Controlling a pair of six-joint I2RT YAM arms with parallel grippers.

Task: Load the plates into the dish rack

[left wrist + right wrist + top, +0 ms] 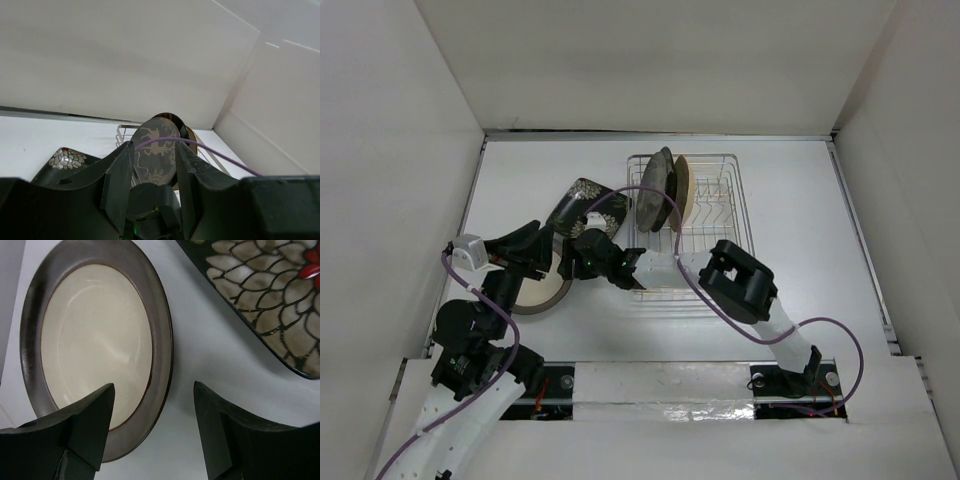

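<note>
The chrome dish rack (718, 215) holds the dark grey deer plate (653, 190) upright, with a tan plate (682, 190) behind it. The black square flower plate (578, 200) lies left of the rack. A cream-centred brown-rimmed plate (535, 292) lies flat nearer me. My right gripper (570, 268) is open just above this plate (95, 335), one finger over its cream centre and the other over bare table, astride its rim (153, 385). My left gripper (548, 250) is open and empty, pointing at the deer plate (157, 142) and rack (122, 132). The square plate also shows in the wrist views (62, 160) (270, 285).
White walls close in the table on the left, back and right. The right arm's wrist (150, 205) sits right in front of my left fingers. A purple cable (215, 152) runs across the left wrist view. The near half of the rack (705, 265) holds nothing.
</note>
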